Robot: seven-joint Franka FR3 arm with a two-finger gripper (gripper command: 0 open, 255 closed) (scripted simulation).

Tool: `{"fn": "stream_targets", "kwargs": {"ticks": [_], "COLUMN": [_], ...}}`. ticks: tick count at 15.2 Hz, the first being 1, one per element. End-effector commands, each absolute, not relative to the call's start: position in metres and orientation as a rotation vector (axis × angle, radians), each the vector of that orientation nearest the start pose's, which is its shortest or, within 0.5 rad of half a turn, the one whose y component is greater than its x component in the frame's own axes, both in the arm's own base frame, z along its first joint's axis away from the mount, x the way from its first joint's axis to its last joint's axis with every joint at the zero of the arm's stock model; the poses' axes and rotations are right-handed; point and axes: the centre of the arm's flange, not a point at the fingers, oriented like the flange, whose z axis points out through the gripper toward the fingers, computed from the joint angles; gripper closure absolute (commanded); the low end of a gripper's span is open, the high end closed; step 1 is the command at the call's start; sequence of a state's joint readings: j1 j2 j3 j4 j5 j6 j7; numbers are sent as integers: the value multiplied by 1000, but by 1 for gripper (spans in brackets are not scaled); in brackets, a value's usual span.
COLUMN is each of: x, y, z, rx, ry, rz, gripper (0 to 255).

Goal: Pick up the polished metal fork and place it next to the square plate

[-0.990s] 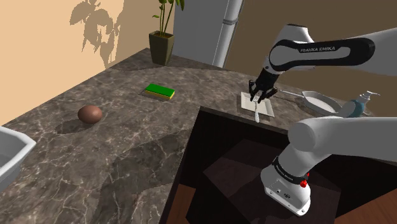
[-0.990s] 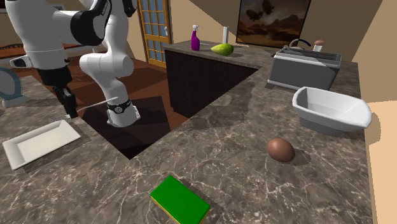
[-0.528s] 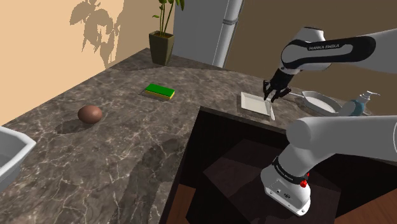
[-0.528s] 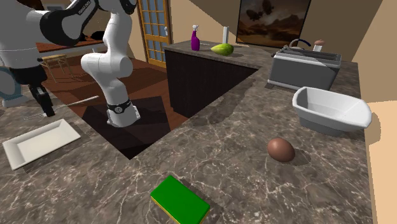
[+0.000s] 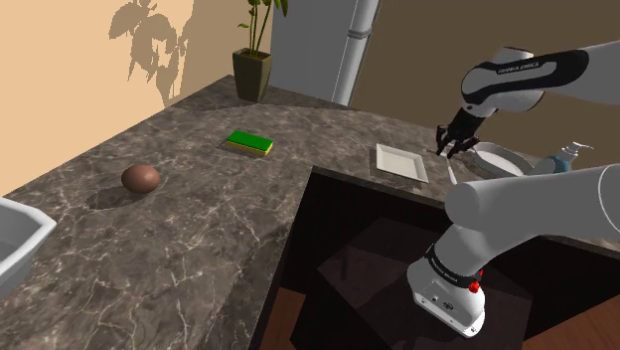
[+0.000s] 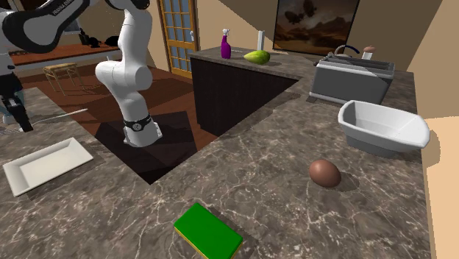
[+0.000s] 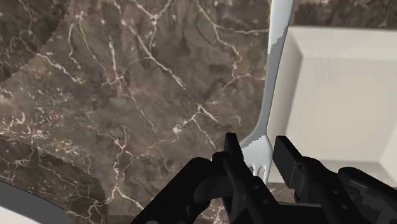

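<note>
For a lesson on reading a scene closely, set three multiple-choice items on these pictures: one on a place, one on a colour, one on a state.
1. Where does the brown ball lie?
A. on the counter
B. in a drawer
C. on a shelf

2. What colour is the top of the sponge?
A. red
B. green
C. blue

3. How is the hand?
A. open
B. shut on nothing
C. shut on the fork

Answers:
1 A: the shoulder view shows the ball resting on the marbled top.
2 B: the sponge's upper face is bright green, with a yellow edge below it.
3 C: in the wrist view the two fingers clasp the fork near its tines.
</note>
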State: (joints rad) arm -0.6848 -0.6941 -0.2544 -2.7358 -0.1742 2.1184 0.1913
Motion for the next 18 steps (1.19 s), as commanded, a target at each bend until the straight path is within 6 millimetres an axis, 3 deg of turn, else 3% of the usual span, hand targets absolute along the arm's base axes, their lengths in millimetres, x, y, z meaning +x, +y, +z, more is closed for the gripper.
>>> {"fn": "stream_targets", "kwargs": {"ticks": [1, 7, 18], "x": [188, 156, 156], "y": [-300, -372, -372], "z": [419, 419, 361], "rx": [-2775, -2775, -2775], "ry": [1500, 1500, 1500], "rz": [-105, -105, -105], "gripper": [255, 255, 255]}}
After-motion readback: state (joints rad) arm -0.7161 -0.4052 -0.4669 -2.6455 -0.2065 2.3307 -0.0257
